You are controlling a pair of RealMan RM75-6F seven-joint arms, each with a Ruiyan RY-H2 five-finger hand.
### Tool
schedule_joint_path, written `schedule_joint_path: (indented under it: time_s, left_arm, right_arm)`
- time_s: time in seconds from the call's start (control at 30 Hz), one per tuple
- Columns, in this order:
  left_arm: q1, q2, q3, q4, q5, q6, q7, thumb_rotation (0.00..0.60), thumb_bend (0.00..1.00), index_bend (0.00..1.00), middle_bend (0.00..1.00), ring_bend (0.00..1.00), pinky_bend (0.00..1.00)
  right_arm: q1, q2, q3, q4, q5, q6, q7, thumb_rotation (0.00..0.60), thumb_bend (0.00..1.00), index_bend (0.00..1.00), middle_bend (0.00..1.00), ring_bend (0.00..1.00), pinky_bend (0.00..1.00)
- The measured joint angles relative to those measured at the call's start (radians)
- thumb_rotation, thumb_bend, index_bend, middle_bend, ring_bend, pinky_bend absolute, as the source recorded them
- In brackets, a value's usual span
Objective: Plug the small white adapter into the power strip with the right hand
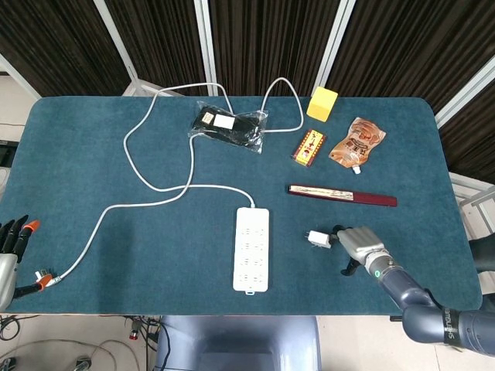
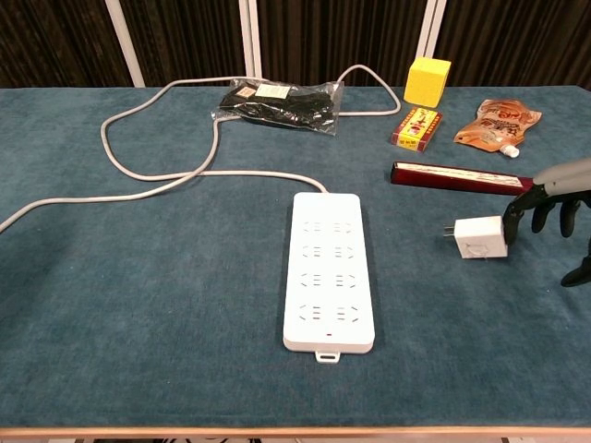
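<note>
Right hand fingers pushing white adapter, open felt before power strip.

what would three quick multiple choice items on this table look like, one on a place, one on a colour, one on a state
1. Where is the adapter?
A. right of the power strip
B. plugged into it
C. beside the black bag

2. What colour is the cube?
A. red
B. yellow
C. white

3. What is the right hand doing?
A. resting far from the adapter
B. holding the cable
C. pushing the adapter

Key: 1 A, it sits apart from the strip toward the hand. 2 B, plainly yellow. 3 C, fingers meet its right edge and it tilts.
</note>
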Motion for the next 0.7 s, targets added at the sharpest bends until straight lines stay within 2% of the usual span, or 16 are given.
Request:
schedule_joint_path:
  time_s: [0.7]
  left_arm:
    - [0.001,0.004,-0.003,-0.005,-0.013,-0.001,-0.004,0.600,0.09,0.11,0.00,0.00,0.00]
  right_arm:
    - [0.071,-0.020,-0.004,-0.014,0.087,0.049,-0.036,0.600,0.27,0.20,0.14,0.22,0.28]
